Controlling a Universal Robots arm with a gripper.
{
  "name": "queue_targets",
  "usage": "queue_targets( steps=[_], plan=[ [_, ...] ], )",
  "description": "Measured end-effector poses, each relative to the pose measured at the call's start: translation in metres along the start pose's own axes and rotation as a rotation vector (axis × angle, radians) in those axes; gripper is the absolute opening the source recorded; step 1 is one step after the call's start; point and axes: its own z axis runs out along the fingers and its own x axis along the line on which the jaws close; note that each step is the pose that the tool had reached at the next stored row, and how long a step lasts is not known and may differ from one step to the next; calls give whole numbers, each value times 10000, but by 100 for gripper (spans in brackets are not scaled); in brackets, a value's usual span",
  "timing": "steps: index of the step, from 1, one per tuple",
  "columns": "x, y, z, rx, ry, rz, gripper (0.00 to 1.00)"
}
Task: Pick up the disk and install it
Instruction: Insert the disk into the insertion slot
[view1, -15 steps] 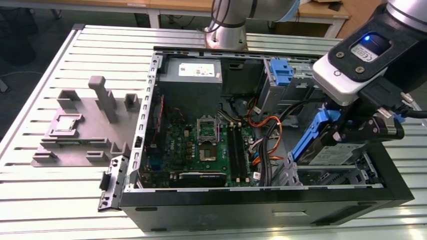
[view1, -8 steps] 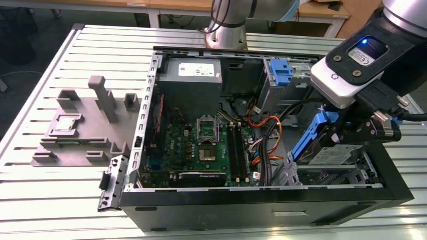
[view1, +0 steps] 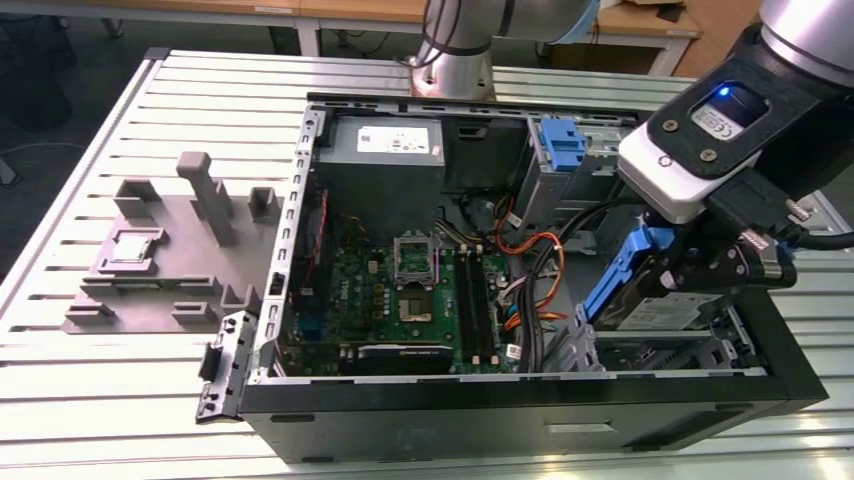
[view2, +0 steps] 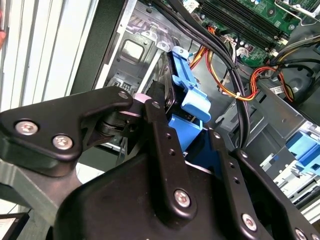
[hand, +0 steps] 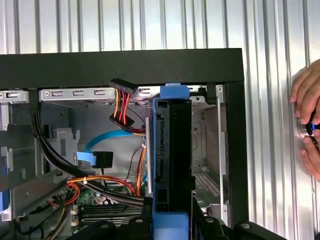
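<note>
My gripper is shut on the disk, a silver drive with blue carrier rails. I hold it tilted on edge above the metal drive cage in the open computer case, at the corner on the exterior view's right. In the first wrist view the disk stands edge-on between my fingers, with a blue rail tab at its far end near the case wall. In the second wrist view the blue rail juts out past my black fingers over the cage.
Orange, red and black cables run beside the cage, next to the motherboard. A blue latch piece and a grey box sit at the case's far side. A grey fixture lies on the slatted table. A person's hand rests beside the case.
</note>
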Motion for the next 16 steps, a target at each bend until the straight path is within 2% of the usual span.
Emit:
queue_targets(
  steps=[16],
  plan=[
    [-1,1,97,0,0,0,37]
  ],
)
